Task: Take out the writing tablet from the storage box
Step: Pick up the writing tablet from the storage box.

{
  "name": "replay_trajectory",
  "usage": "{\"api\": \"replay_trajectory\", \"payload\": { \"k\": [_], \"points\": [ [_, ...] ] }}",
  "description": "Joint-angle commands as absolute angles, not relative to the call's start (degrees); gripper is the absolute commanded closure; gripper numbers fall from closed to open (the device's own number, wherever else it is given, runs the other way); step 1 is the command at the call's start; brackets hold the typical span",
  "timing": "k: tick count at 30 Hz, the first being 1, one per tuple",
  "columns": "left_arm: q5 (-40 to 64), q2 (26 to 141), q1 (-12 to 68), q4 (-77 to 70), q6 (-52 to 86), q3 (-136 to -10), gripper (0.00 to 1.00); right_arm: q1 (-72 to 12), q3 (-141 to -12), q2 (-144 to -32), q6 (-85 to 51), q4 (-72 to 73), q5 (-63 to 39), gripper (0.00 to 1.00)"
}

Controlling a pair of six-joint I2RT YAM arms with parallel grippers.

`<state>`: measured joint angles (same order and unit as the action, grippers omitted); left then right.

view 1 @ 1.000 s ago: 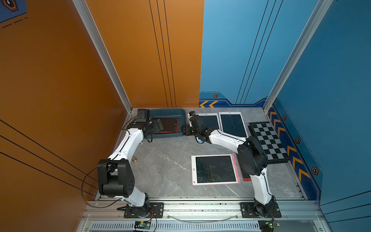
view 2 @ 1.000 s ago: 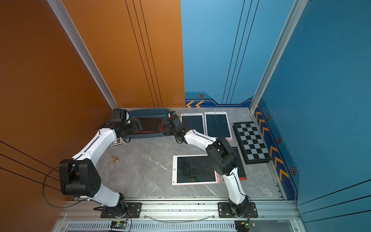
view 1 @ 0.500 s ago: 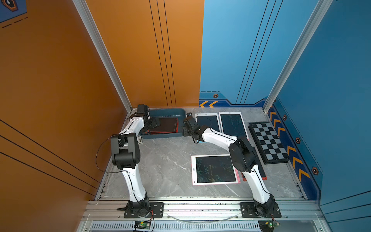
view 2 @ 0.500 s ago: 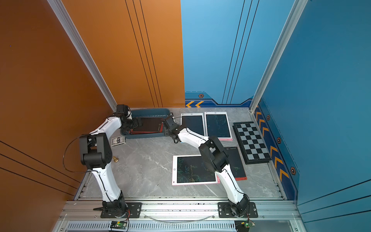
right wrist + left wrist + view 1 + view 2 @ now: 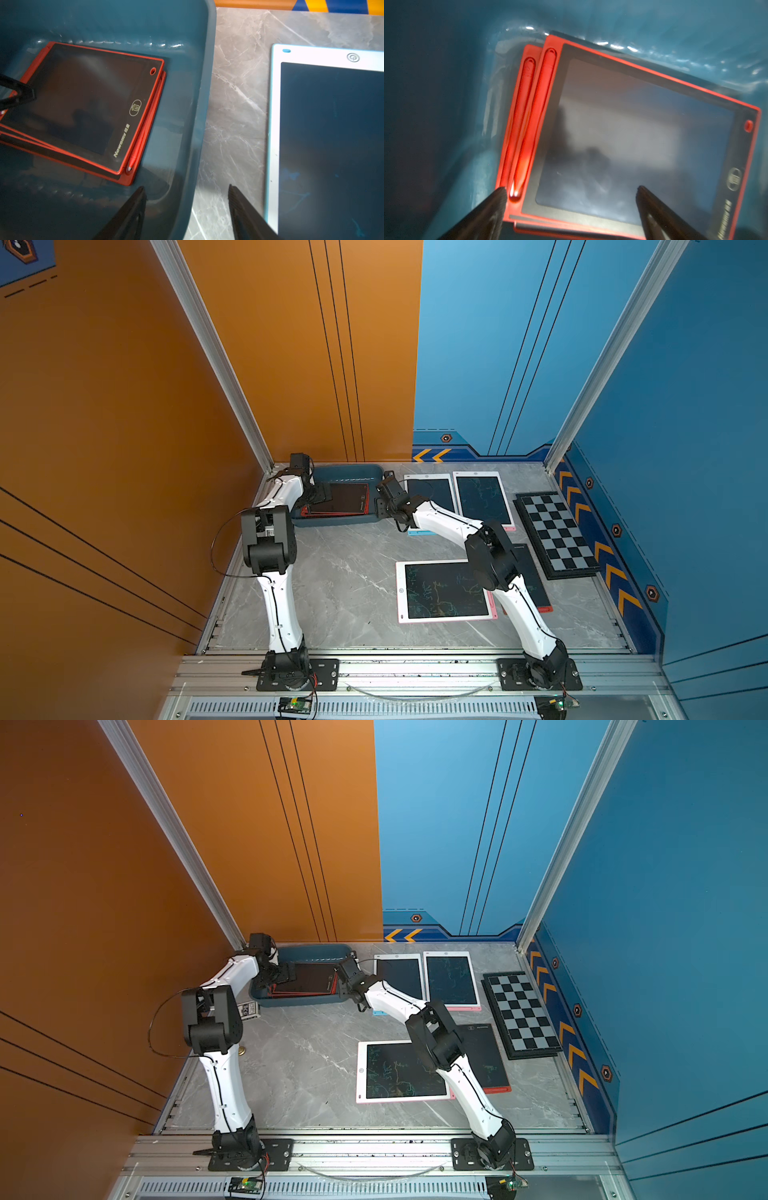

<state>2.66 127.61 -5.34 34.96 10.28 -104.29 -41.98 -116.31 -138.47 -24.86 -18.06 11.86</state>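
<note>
The dark teal storage box [image 5: 340, 521] [image 5: 299, 1000] stands at the back left of the table. A stack of red-framed writing tablets [image 5: 345, 499] [image 5: 633, 124] [image 5: 83, 99] with black screens lies inside, slightly fanned. My left gripper [image 5: 322, 493] [image 5: 571, 190] is open inside the box, low over the left end of the top tablet, with one fingertip by the red stylus slot. My right gripper [image 5: 380, 506] [image 5: 186, 187] is open and straddles the box's right wall [image 5: 199, 104], one finger inside and one outside over the table.
A blue-edged white tablet [image 5: 428, 493] [image 5: 332, 124] lies just right of the box, with a pink-edged tablet [image 5: 482, 497] beyond it. A pink-framed tablet [image 5: 444, 591] and a dark tablet [image 5: 534, 576] lie in front. A chequered board [image 5: 555, 531] is at the right; a card pack [image 5: 249, 1009] sits left.
The left arm has folded upright and its gripper has dropped into the box over the tablets. The right gripper has moved left onto the box's right wall, its jaws a little narrower.
</note>
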Motion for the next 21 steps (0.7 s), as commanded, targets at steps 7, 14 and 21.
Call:
{"api": "replay_trajectory", "payload": {
  "k": [7, 14, 21],
  "points": [
    [6.83, 131.30, -4.34, 38.21, 6.95, -106.22, 0.02, -41.73, -121.29, -143.15, -24.44, -24.84, 10.07, 0.35],
    [15.82, 131.35, -0.75, 38.08, 7.82, -106.21, 0.02, -41.92, -123.44, -145.08, -24.64, -26.41, 8.55, 0.36],
    [15.52, 128.21, 0.99, 38.14, 8.59, -107.58, 0.02, -41.85, -123.49, -144.85, -24.61, -26.72, 8.81, 0.36]
  ]
}}
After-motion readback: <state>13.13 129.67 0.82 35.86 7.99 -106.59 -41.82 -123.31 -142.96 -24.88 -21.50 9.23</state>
